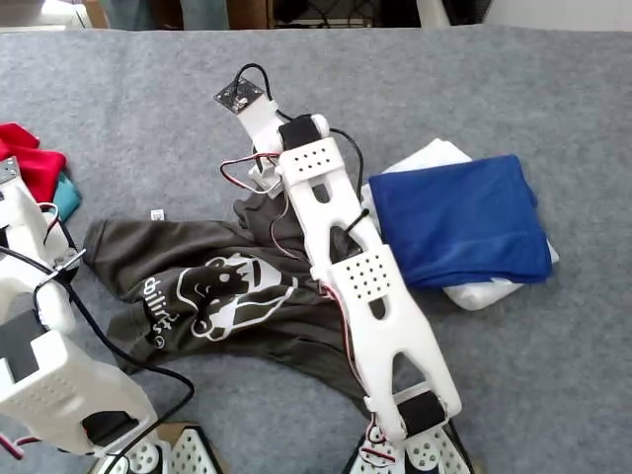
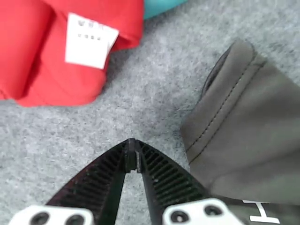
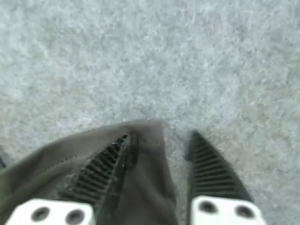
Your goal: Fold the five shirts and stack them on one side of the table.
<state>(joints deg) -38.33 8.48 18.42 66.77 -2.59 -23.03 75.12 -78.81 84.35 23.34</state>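
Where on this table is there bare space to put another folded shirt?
Free: the far strip of grey table cover beyond the blue shirt and right arm; also the near right corner, beside that arm. Crowded: the middle, under the dark printed shirt, and the left edge by the red shirt.

White lettering and a white graphic are printed on the olive shirt [image 1: 128, 259] at the near left; the lettering is probably a brand mark. Faint grey characters are carried on a white label [image 2: 90, 41] sewn to the red shirt [image 2: 33, 70]; none can be read.
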